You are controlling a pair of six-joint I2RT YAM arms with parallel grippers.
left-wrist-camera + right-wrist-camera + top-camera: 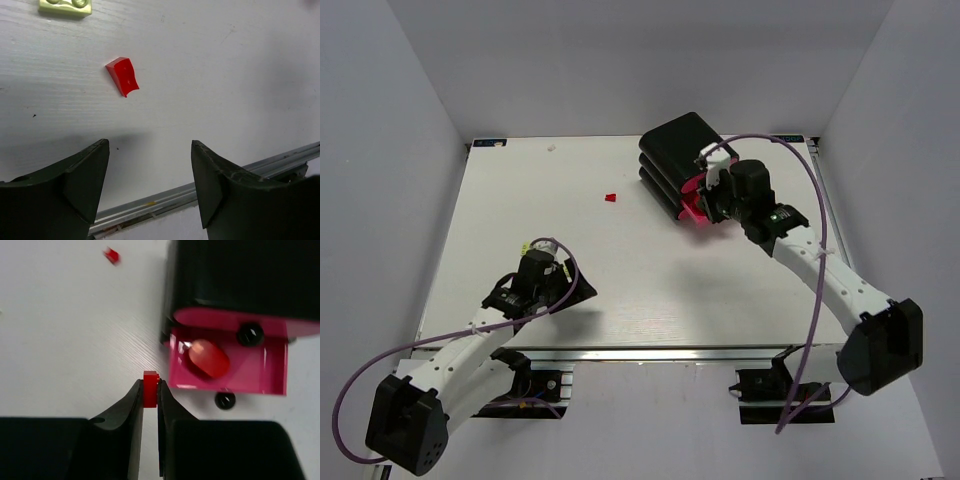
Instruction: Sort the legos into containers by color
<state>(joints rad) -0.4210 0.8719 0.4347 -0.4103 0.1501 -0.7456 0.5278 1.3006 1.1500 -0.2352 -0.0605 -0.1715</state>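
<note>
Blocking drawer [690, 212] from above: right gripper [150, 390], clamped on red lego [150, 381] | left gripper [149, 150] jaws apart | yellow-green lego [65, 6] cropped

Glossy pink plastic drawer [257, 371], matt white table [75, 320] (grainy)

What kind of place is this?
Probably a robot test cell in a lab: a white table with an aluminium rail at its near edge, plain white walls on three sides, and a left arm and right arm mounted there, the right gripper pinching a red lego.
</note>
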